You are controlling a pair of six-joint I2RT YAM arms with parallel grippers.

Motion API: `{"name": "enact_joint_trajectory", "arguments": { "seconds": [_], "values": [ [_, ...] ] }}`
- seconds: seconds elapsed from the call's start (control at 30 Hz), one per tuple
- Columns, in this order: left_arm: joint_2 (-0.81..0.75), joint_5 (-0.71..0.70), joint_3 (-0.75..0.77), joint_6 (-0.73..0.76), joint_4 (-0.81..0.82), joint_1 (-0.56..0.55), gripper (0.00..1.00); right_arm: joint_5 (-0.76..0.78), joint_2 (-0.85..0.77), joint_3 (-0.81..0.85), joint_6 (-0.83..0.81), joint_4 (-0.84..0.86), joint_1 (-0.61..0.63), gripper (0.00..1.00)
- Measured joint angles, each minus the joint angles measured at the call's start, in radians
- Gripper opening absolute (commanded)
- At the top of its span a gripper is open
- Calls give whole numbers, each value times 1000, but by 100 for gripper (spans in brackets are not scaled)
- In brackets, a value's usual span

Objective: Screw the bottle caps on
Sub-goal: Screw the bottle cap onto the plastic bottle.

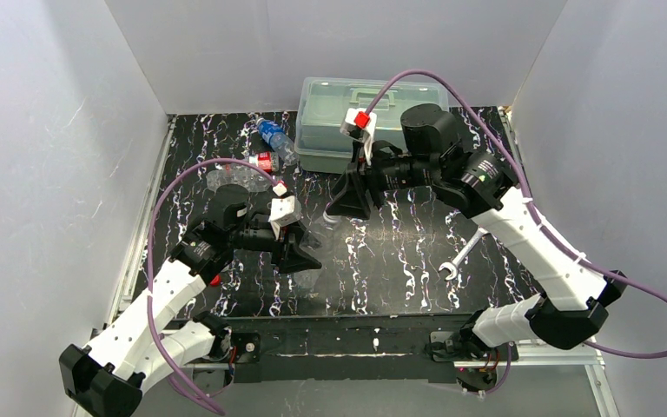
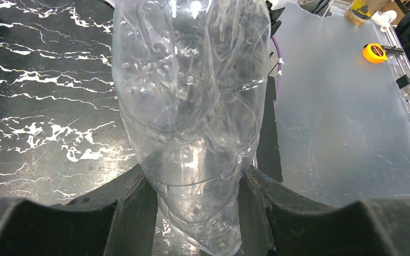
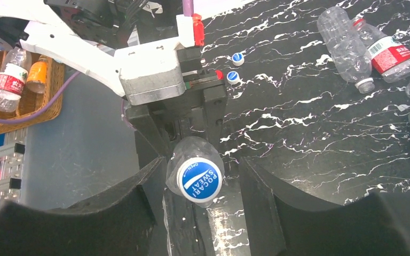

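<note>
Bottle (image 2: pixel 192 122): clamped by left gripper (image 2: pixel 195 205), axis pointing into right gripper (image 3: pixel 200 168) (jaws apart, seemingly clear of blue cap (image 3: pixel 199 180)).

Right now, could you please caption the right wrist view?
Right pincer open around the blue cap on the clear bottle.
</note>
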Motion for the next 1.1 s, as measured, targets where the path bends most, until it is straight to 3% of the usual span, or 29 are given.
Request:
{"name": "enact_joint_trajectory", "arguments": {
  "seconds": [0.13, 0.43, 0.73, 0.93, 1.1],
  "values": [
    [-3, 0, 0, 0, 0, 0, 0, -16, 11, 0, -6, -3, 0, 61],
    [-6, -1, 0, 0, -2, 0, 0, -25, 26, -2, -7, -14, 0, 47],
    [-6, -14, 0, 0, -14, 1, 0, -34, 26, -20, -8, -31, 0, 43],
    [-7, -20, 0, 1, -14, 1, 0, -34, 26, -20, -7, -32, 0, 25],
    [-7, -57, 0, 9, -12, 0, 0, -25, 26, -20, 1, -32, 0, 2]
  ]
}}
